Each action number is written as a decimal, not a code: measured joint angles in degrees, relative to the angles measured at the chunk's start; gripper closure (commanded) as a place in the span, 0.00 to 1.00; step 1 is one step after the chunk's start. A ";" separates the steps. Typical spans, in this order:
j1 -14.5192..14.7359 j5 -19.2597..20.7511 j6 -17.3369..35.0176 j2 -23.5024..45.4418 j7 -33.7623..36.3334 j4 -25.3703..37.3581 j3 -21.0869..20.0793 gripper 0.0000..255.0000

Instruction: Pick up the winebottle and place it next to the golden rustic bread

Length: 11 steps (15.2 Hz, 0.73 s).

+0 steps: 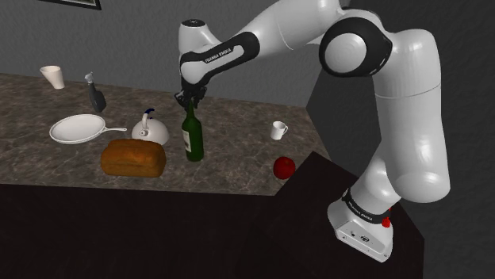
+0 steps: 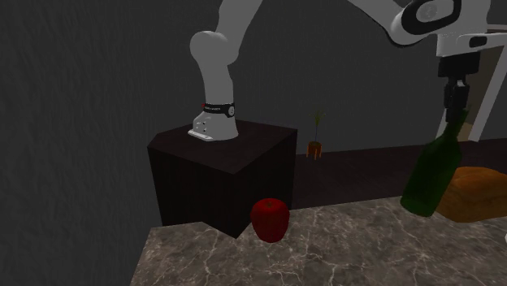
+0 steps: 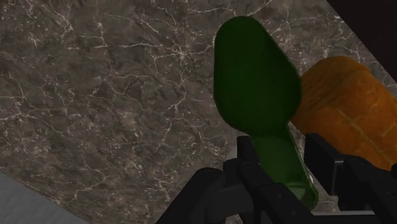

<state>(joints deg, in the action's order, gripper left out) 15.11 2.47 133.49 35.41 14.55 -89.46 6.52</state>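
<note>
Winebottle (image 1: 193,135) (image 2: 435,175) (image 3: 257,83): dark green glass, on the marbled brown tabletop (image 1: 230,127) (image 2: 325,244) (image 3: 95,95), just beside the loaf on the shoulder view's right. Whether its base touches the surface or hangs just above it cannot be told.
Bottle's lean: close to upright in the shoulder view. In the second exterior view its neck slants toward that view's right.
Hand (image 1: 189,101) (image 2: 457,101) (image 3: 283,156): comes down from above, its two black fingers pinching the bottle's neck near the top, one on each side.
Bread (image 1: 133,158) (image 2: 479,193) (image 3: 347,108): golden-brown loaf lying on the tabletop, close to the bottle but with a small gap showing in the shoulder view.
Kettle (image 1: 149,127): white, just behind the loaf.
Pan (image 1: 78,128): white, with its handle pointing toward the kettle.
Apple (image 1: 284,167) (image 2: 270,219): red, at the tabletop's edge near the stand (image 1: 317,222) (image 2: 219,162), well apart from the bottle.
Cups: one white cup (image 1: 278,130) to the shoulder view's right of the bottle, and another (image 1: 53,77) at the far back left.
Grey bottle (image 1: 96,93): behind the pan, tilted.
Potted plant (image 2: 315,146): on the floor beyond the stand in the second exterior view.
</note>
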 measured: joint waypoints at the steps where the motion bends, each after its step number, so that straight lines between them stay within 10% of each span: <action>1: -0.11 -0.05 0.49 0.54 -0.09 0.06 -0.03 1.00; 11: -0.31 -0.18 5.66 4.70 0.21 -0.97 -0.17 1.00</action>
<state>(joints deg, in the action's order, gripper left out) 14.80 2.29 139.15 40.11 14.76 -90.43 6.35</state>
